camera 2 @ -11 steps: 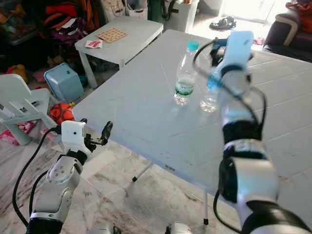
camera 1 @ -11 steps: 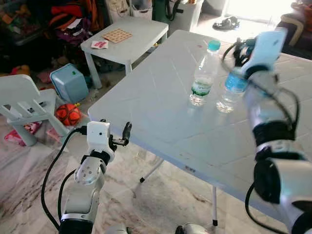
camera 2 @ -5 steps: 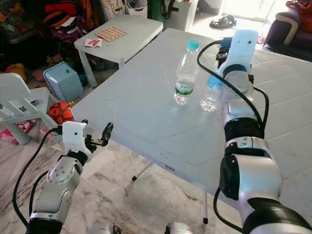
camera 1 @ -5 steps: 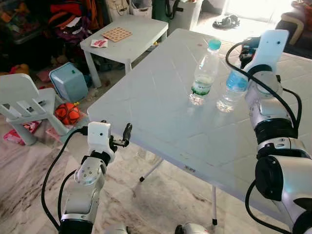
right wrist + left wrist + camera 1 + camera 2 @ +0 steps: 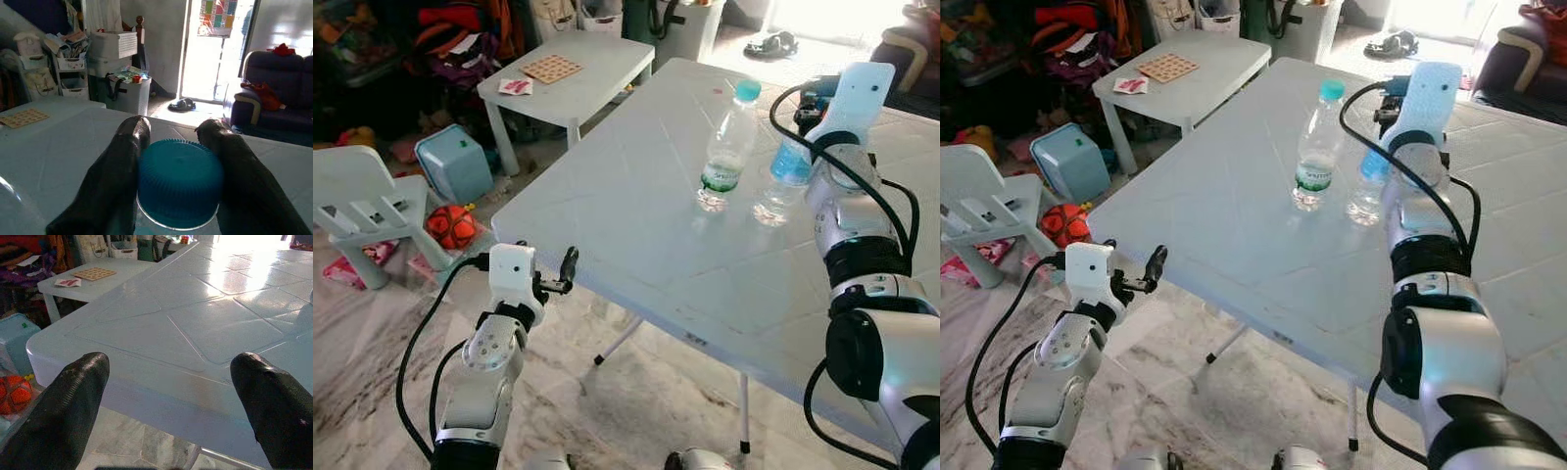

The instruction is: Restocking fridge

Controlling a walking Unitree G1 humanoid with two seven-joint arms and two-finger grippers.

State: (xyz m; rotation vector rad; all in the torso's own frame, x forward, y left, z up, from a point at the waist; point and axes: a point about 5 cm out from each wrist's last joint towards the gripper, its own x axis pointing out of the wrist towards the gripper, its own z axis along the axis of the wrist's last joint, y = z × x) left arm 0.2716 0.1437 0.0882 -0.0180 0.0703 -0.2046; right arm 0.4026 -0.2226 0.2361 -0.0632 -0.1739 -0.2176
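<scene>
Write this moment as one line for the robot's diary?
right gripper: shut on blue-label bottle cap | left gripper: open, idle | green-label bottle: upright on table

A: Look between the right gripper: a blue cap, ribbed plastic, matt on top, with the black fingers touching it on both sides. They look rubbery with a dull sheen.

B: Below that cap, the blue-label bottle is clear glossy plastic. Just beside it, the green-label bottle has the same see-through finish.

A: Ahead of the left gripper, the table is smooth pale plastic, moulded with shallow panel lines, shining where light hits.

B: Its fingers look coarser, grainy matt black. Under that gripper, the floor is polished veined stone.
</scene>
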